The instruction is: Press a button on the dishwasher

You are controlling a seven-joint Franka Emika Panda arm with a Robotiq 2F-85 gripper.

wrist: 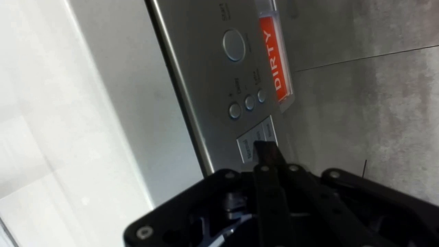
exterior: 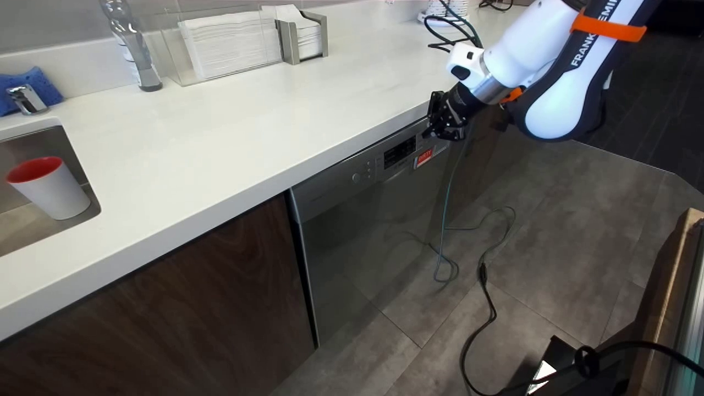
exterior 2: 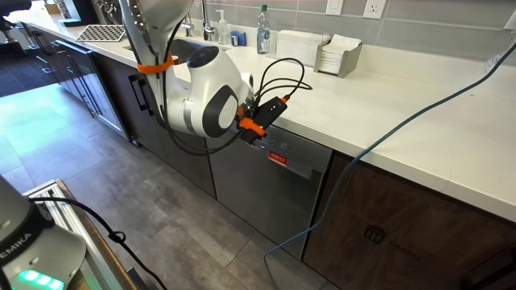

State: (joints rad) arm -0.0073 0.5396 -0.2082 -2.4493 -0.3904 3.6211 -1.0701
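End effector (wrist: 268, 146): fingers together | dishwasher (exterior: 371, 236): control strip (wrist: 212, 68) just beyond fingertips | contact unclear

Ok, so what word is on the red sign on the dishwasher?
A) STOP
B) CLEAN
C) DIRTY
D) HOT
C, because the red sign on the front of the dishwasher has DIRTY written in white letters, easiest to read in the wrist view.
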